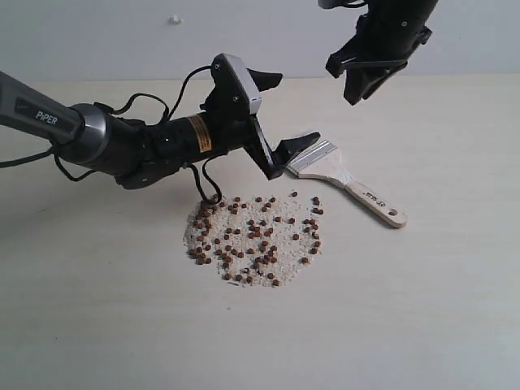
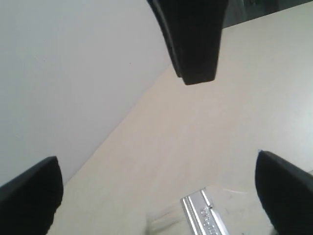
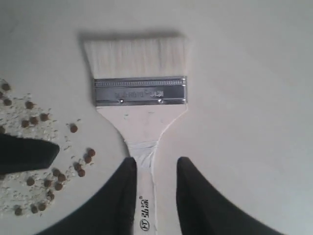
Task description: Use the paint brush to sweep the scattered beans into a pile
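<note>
Since the brush point(image 1: 364, 193) lies flat on the bench point(image 1: 97, 325) with nothing gripping it, the step in hand looks like the pick-up; sweeping has not begun. Nearest in the exterior view, the beans point(image 1: 253, 240) sit in a loose round patch among whitish grains. At 2 o'clock from them lies the brush, its handle pointing to 4 o'clock. The left end effector point(image 1: 286, 112) hovers by its bristle end, jaws spread wide and empty. Farther back, at 12 o'clock from the brush, the right end effector point(image 1: 363, 91) hangs well above the bench, jaws partly apart, holding nothing. I judge it next needs to drop straight onto the handle and close firmly.

The right wrist view shows the bristles point(image 3: 137, 56) and ferrule point(image 3: 141, 90) whole, with the handle lined up between the fingers point(image 3: 115, 196). The exterior view hides the bristles but shows the height gap. The left wrist view catches much of the ferrule and some of the bristles.
</note>
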Robot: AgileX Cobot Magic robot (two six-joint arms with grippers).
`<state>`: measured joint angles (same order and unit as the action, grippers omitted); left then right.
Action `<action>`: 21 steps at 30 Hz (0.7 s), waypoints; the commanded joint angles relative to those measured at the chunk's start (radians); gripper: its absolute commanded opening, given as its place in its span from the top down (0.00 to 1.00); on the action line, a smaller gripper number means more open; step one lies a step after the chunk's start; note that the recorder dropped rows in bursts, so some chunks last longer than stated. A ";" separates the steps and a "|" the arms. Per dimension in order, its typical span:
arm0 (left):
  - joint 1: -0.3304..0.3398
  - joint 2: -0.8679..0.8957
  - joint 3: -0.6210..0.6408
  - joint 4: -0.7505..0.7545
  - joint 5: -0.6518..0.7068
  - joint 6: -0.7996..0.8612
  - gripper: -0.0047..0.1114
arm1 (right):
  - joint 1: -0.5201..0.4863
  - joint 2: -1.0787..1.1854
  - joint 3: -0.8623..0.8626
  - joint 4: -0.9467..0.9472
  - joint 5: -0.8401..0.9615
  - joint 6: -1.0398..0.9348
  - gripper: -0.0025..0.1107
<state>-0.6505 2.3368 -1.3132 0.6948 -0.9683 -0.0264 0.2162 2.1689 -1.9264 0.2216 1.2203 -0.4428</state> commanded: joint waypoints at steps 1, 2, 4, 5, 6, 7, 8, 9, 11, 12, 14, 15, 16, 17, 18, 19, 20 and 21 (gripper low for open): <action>0.005 -0.015 -0.007 0.005 -0.001 -0.004 0.06 | -0.030 -0.006 0.098 0.082 0.001 -0.118 0.67; 0.005 -0.017 -0.007 0.005 -0.001 -0.004 0.06 | -0.030 -0.006 0.130 0.073 0.001 -0.136 0.67; 0.005 -0.027 -0.007 0.011 0.001 -0.004 0.06 | -0.030 -0.006 0.185 0.077 0.001 -0.163 0.67; 0.005 -0.029 -0.007 0.015 0.001 -0.004 0.06 | -0.030 -0.006 0.209 0.083 -0.017 -0.173 0.67; 0.005 -0.035 -0.007 0.023 0.001 -0.007 0.06 | -0.030 -0.006 0.227 0.088 -0.038 -0.179 0.67; 0.005 -0.040 -0.005 0.029 0.003 -0.011 0.06 | -0.030 -0.006 0.250 0.090 -0.065 -0.179 0.67; 0.005 -0.046 0.000 0.029 0.003 -0.011 0.06 | -0.030 -0.006 0.263 0.088 -0.078 -0.179 0.67; 0.005 -0.049 0.005 0.029 0.005 -0.011 0.06 | -0.030 -0.006 0.279 0.086 -0.092 -0.179 0.67; 0.009 -0.055 0.019 0.027 0.006 -0.011 0.06 | -0.030 -0.006 0.302 0.086 -0.110 -0.182 0.67; 0.011 -0.055 0.023 0.027 0.006 -0.011 0.06 | -0.030 -0.006 0.308 0.086 -0.112 -0.182 0.67; 0.014 -0.055 0.035 0.034 0.008 -0.011 0.06 | -0.030 -0.006 0.315 0.084 -0.121 -0.182 0.67; 0.016 -0.055 0.040 0.034 0.010 -0.014 0.06 | -0.030 -0.006 0.315 0.084 -0.126 -0.182 0.67; 0.021 -0.055 0.048 0.034 0.010 -0.014 0.06 | -0.025 -0.006 0.315 0.077 -0.138 -0.182 0.67; 0.023 -0.055 0.053 0.036 0.010 -0.018 0.06 | -0.017 -0.006 0.315 0.061 -0.150 -0.182 0.66; 0.027 -0.056 0.061 0.039 0.010 -0.032 0.06 | 0.004 -0.006 0.315 0.013 -0.183 -0.182 0.64; 0.033 -0.059 0.061 0.044 0.010 -0.037 0.06 | 0.020 -0.006 0.315 -0.024 -0.204 -0.169 0.62; 0.039 -0.063 0.063 0.057 0.010 -0.053 0.06 | 0.052 -0.006 0.315 -0.089 -0.248 -0.124 0.57; 0.046 -0.069 0.063 0.057 0.008 -0.062 0.06 | 0.076 -0.006 0.315 -0.119 -0.289 -0.071 0.52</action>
<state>-0.6166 2.2884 -1.2532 0.7494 -0.9583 -0.0627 0.2606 2.1689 -1.6147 0.1527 0.9892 -0.5690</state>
